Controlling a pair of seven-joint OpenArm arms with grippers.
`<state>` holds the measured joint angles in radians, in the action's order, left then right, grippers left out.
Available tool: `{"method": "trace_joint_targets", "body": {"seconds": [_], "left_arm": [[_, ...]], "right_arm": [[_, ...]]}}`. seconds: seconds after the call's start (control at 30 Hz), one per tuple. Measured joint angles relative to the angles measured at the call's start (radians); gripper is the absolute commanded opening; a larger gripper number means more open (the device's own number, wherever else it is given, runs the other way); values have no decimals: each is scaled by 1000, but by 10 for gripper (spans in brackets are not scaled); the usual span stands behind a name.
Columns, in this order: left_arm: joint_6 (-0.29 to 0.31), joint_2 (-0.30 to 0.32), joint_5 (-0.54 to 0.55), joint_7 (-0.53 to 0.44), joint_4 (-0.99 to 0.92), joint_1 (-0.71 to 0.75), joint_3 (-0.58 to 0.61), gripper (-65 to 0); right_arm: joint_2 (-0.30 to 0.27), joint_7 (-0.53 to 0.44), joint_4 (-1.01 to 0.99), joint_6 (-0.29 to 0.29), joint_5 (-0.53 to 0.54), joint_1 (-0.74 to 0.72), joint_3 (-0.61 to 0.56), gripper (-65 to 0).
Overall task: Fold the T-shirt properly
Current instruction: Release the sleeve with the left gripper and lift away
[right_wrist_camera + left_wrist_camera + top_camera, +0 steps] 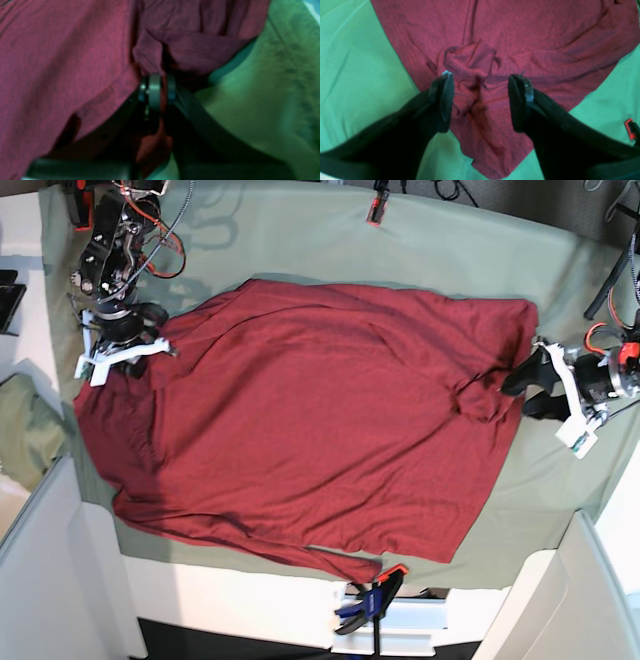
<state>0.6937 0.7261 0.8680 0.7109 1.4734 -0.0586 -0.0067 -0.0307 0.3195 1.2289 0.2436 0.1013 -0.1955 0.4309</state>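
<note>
Left wrist view is showing the left gripper (482,100) with its fingers (443,100) standing well apart, straddling a bunched ridge of the T-shirt (520,32) without pinching it. Right wrist view is showing the right gripper (160,92) with fingers (153,92) drawn together on a gathered fold of the same fabric — a tongue of cloth is hanging out below them.

In the base view the garment is lying spread, wrinkled, over most of the green-covered surface (450,240), its lower hem trailing towards the front edge near a clamp (370,600).

Risks, as judged:
- The left fingers are hovering over a thick bunch; closing there would likely be catching several layers, or the table cloth beneath, and dragging both.
- The right hold is looking narrow — thin knit could be slipping out under tension.
- One side pulling alone would be skewing the fold line.
</note>
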Motion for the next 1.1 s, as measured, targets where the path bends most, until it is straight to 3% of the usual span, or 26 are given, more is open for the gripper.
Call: {"method": "trace_joint_targets", "body": {"seconds": [0.27, 0.53, 0.57, 0.7, 0.77, 0.97, 1.1], "left_arm": [[0, 0, 23, 7, 6, 0, 0, -276], [0, 0, 38, 7, 79, 28, 0, -276], [0, 0, 39, 8, 93, 40, 0, -276], [0, 0, 39, 8, 145, 87, 0, -276], [-1, 1, 39, 7, 169, 110, 0, -276], [0, 0, 14, 9, 195, 170, 0, -276], [0, 0, 16, 34, 195, 194, -11, -276]], "right_arm": [[0, 37, 192, 4, 1, 125, 3, -650], [0, 39, 232, 4, 11, 203, 63, -650], [1, 40, 232, 4, 15, 209, 73, -636], [0, 41, 232, 3, 79, 224, 102, -447], [0, 40, 233, 3, 108, 225, 105, -407], [1, 45, 270, 3, 119, 226, 105, -405], [1, 110, 324, 3, 117, 227, 105, -405]]}}
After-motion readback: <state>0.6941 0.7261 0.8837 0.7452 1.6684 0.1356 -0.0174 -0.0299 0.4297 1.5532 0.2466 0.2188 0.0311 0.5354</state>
